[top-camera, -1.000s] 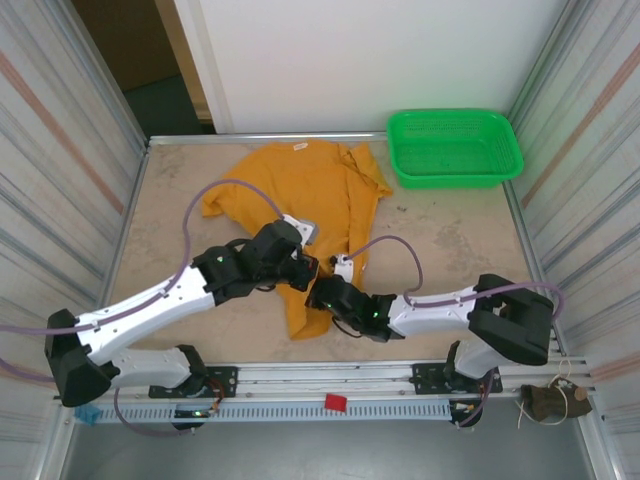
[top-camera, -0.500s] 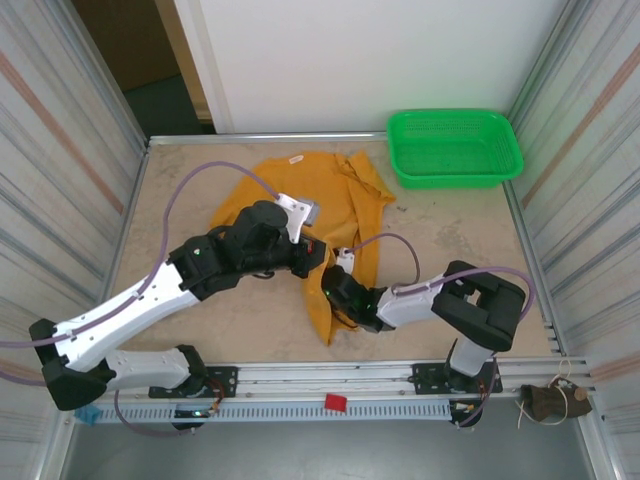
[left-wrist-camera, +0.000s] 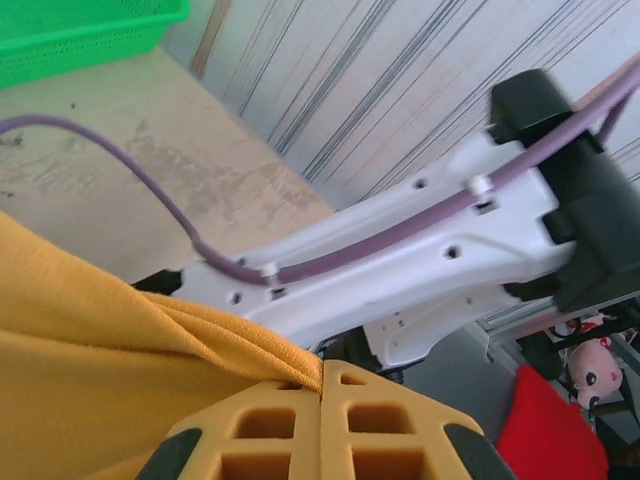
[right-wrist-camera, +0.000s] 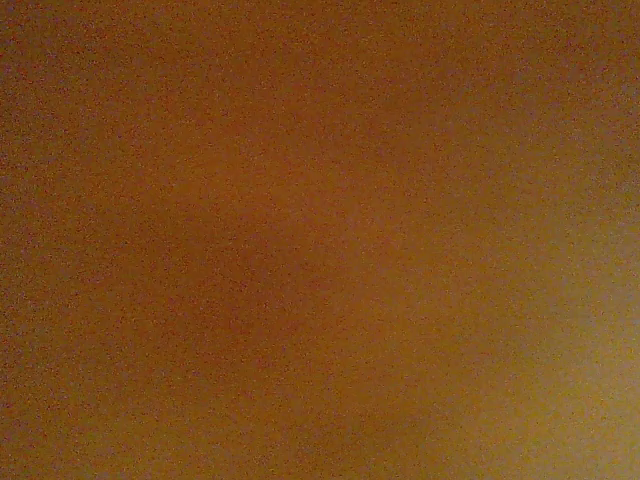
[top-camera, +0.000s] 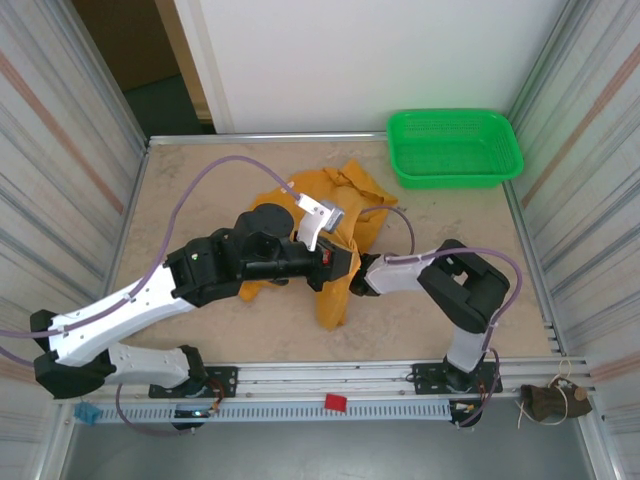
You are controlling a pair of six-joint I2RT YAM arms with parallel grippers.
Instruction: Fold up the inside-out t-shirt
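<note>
One bunched t-shirt (top-camera: 333, 298) runs near to far.

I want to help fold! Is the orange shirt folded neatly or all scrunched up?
Scrunched up, not folded. The t-shirt lies in a wrinkled, bunched heap on the table, with no flat, even layers.

Matt mustard cloth t-shirt (top-camera: 333, 303); glossy green plastic basket (top-camera: 450, 180)

My beige table (top-camera: 190, 200) bore the bunched mustard t-shirt (top-camera: 333, 300) near its middle and a green basket (top-camera: 452, 181) at its far right corner.
</note>
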